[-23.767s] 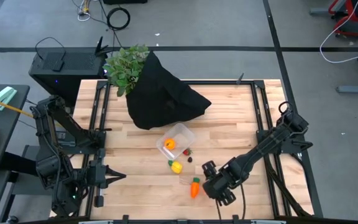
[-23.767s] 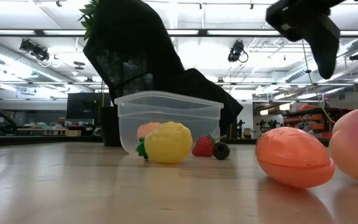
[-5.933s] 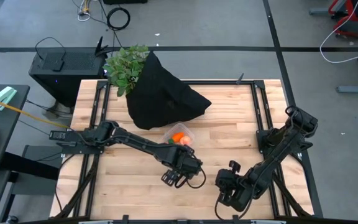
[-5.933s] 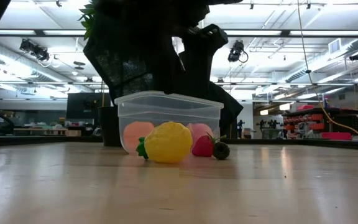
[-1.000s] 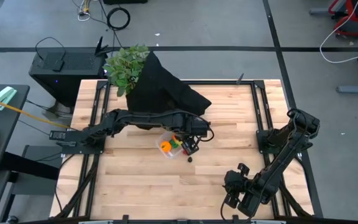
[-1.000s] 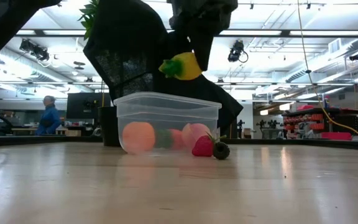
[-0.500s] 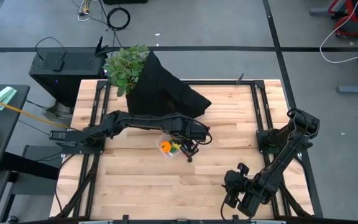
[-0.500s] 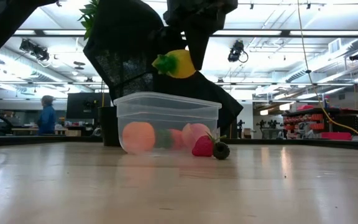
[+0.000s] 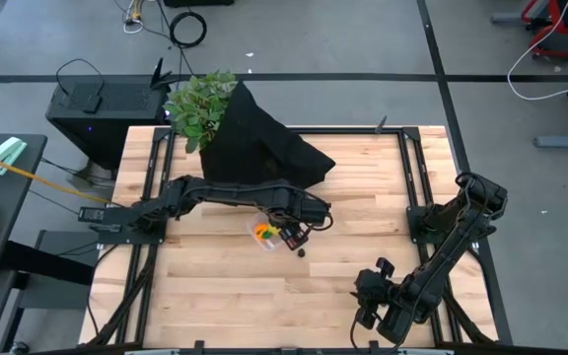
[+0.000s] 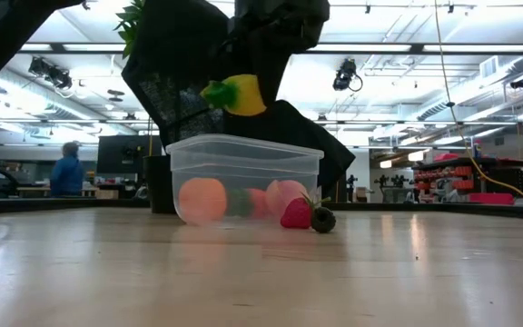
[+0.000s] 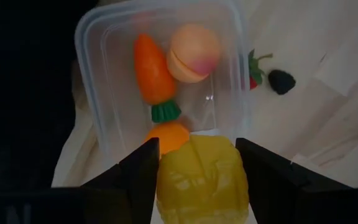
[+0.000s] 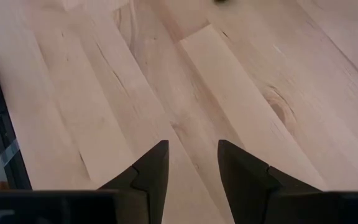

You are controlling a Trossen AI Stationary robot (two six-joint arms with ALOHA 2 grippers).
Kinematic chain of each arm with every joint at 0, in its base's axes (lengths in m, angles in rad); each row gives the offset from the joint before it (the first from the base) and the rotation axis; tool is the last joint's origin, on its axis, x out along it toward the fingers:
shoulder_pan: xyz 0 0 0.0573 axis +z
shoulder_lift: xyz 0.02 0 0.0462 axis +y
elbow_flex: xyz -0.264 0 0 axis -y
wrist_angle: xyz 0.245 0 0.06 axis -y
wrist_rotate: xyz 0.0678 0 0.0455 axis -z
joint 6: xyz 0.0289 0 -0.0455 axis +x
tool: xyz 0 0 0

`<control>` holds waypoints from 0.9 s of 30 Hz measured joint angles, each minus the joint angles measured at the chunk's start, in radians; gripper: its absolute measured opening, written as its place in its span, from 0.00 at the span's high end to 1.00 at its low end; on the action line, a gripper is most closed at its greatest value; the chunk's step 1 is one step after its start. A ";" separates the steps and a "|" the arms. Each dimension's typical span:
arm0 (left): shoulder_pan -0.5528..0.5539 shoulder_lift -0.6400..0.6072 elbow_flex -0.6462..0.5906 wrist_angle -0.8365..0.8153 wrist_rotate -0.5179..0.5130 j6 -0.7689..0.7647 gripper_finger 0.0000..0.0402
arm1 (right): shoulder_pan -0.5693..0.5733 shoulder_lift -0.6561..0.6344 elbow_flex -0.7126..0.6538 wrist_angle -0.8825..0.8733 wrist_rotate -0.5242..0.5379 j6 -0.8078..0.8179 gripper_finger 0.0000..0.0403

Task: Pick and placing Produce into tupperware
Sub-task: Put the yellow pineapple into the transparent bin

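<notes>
High view: the left gripper [image 9: 291,234] is over the tub [image 9: 264,236] at the table's [image 9: 215,286] middle, just in front of the black cloth [image 9: 259,148]. The right gripper [image 9: 368,301] waits low near the front right edge. A dark berry [image 9: 302,251] lies on the wood just beside the tub.

Low view: the pineapple [image 10: 236,95] hangs above the tub's rim, apart from it, clamped from above. This height gap does not show from overhead. Inside the tub [image 10: 243,177] are rounded orange and pink shapes. A strawberry [image 10: 296,213] and the dark berry [image 10: 323,219] rest outside, at its wall.

Left wrist view: the jaws are closed on the pineapple [image 11: 202,171], one finger on each side. Below it the tub [image 11: 104,81] holds a carrot [image 11: 153,78], a peach [image 11: 194,53] and an orange ball [image 11: 168,135].

Right wrist view: the jaws stand partly apart over bare wood [image 12: 229,74], holding nothing.
</notes>
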 joint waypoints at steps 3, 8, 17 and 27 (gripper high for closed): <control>-0.009 0.006 -0.001 -0.002 0.000 0.019 0.49 | 0.000 0.000 0.000 0.007 0.000 0.000 0.64; -0.026 0.028 -0.001 -0.023 0.001 0.045 0.48 | 0.000 0.000 0.000 0.010 0.000 0.000 0.64; -0.030 0.053 0.000 -0.015 -0.015 0.050 0.47 | 0.000 0.000 0.000 0.013 0.000 0.000 0.64; -0.032 0.082 0.000 -0.020 -0.015 0.075 0.49 | 0.000 0.000 0.000 0.016 0.000 0.000 0.64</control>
